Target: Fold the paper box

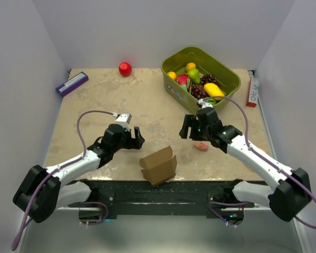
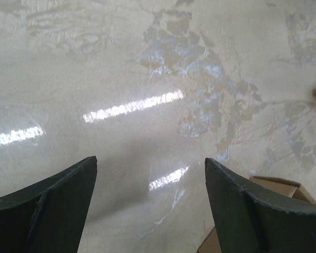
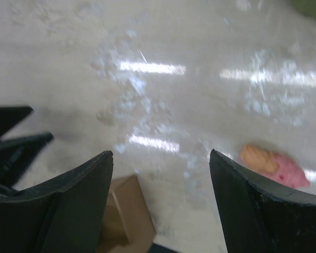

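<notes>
Lower centre, box (image 1: 158, 165): thin cardboard, probably light, stiff only along creases, crushable.
Hold: pinch the raised flap edges, not the walls.
Left claw (image 1: 137, 138): spread, empty.
Right claw (image 1: 185, 128): spread, empty.

The left arm (image 1: 76, 164) and right arm (image 1: 253, 153) have white shells between bulky black joints, and a lilac cable (image 1: 80, 134) loops along each. The left gripper (image 1: 138, 138) and right gripper (image 1: 185, 128) are black, with dark wedge-shaped fingers (image 2: 253, 211).
</notes>
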